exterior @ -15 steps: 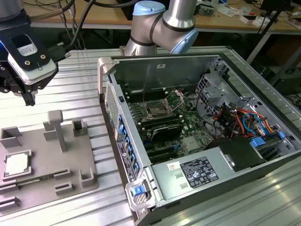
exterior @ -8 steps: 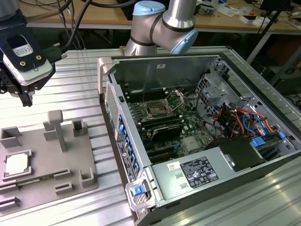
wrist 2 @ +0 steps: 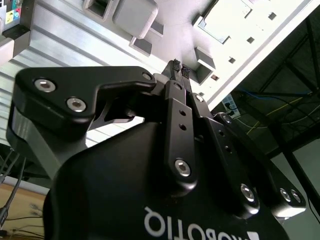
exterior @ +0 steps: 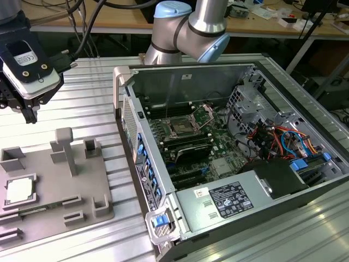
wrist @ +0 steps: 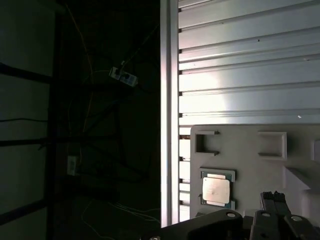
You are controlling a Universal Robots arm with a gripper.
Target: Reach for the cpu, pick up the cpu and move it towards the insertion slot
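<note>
Silvery square cpu [exterior: 18,190] rests in grey fixture [exterior: 54,185].

The exterior view stood off the arm [exterior: 191,27], high and at a slant, looking down across the ribbed surface [exterior: 87,93] — wide enough to take in the open computer case [exterior: 180,82], the grey tray [exterior: 82,185] and the pincer [exterior: 26,112]. The second wrist view sat hard against the pincer [wrist 2: 180,67], sighting along its body to the tray [wrist 2: 135,15] beyond. The first wrist view faced down from farther off on one edge of the surface [wrist: 240,60], with dark room past that edge. Tray [wrist: 240,145] and pincer [wrist: 274,196] appeared in all three views — the cpu [exterior: 19,190] in the exterior view and, nearer, the cpu [wrist: 216,190] in the first wrist view.
</note>
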